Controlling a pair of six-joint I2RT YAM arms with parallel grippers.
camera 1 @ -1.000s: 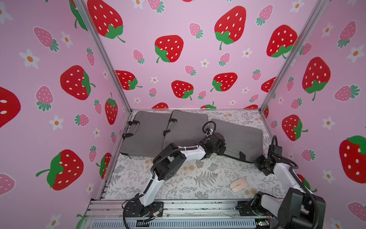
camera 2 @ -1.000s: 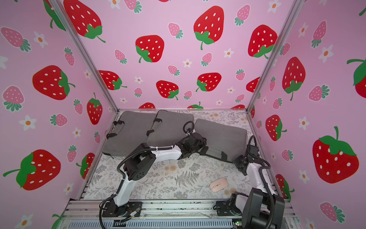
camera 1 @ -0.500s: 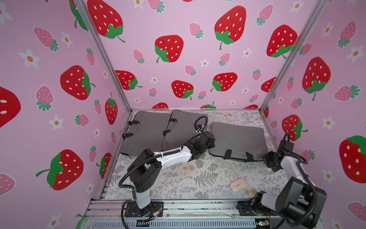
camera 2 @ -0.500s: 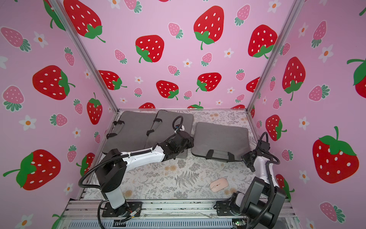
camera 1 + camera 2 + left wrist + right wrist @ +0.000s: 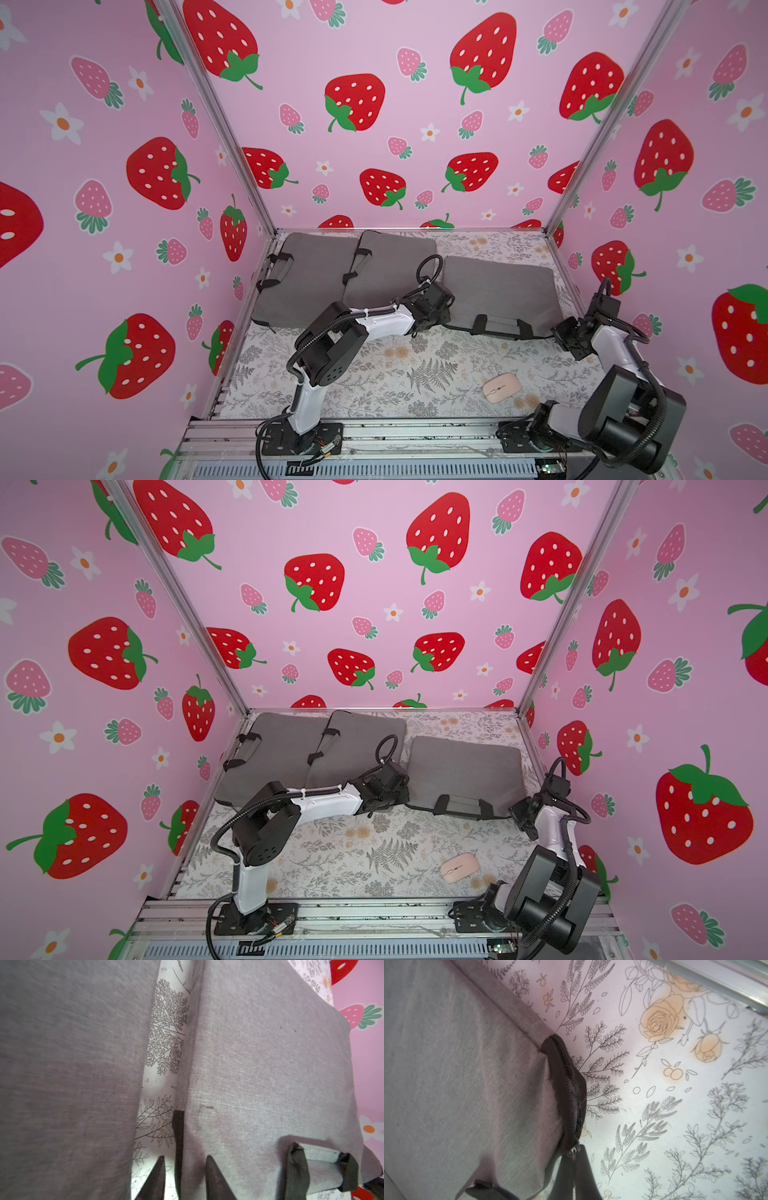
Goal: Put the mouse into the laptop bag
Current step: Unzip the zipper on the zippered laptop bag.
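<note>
Both top views: pink mouse [image 5: 501, 386] lies on floral table [image 5: 374, 374] near right arm base, well apart from grey laptop bag [image 5: 498, 286]
Left wrist: left gripper [image 5: 184, 1159] jaws apart, straddling bag's black tab [image 5: 178, 1126]
Right wrist: right gripper [image 5: 575, 1153] clenched on zipper pull [image 5: 573, 1148]

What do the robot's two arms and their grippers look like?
Both the left arm and right arm have white links between bulky black joint housings, with black corrugated cable hoses looping alongside. The left gripper and right gripper have dark, tapered fingers.
</note>
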